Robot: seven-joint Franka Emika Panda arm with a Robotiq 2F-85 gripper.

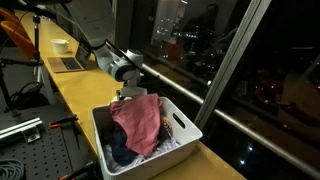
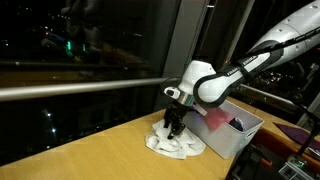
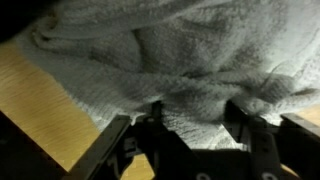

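A crumpled white towel (image 2: 178,143) lies on the wooden table (image 2: 90,155) beside a white basket (image 2: 243,136). My gripper (image 2: 174,128) points straight down into it. In the wrist view the towel (image 3: 170,50) fills most of the frame, and the gripper (image 3: 193,108) has both fingertips (image 3: 152,110) pressed into the cloth. A fold of towel lies between the jaws, which still stand apart. In an exterior view the gripper (image 1: 128,93) sits just behind the basket (image 1: 188,128), which hides the towel.
The basket holds a red garment (image 1: 138,122) and darker clothes. A laptop (image 1: 70,63) and a pale bowl (image 1: 60,45) stand farther along the table. A window wall with a metal rail (image 2: 80,88) runs along the table's far edge.
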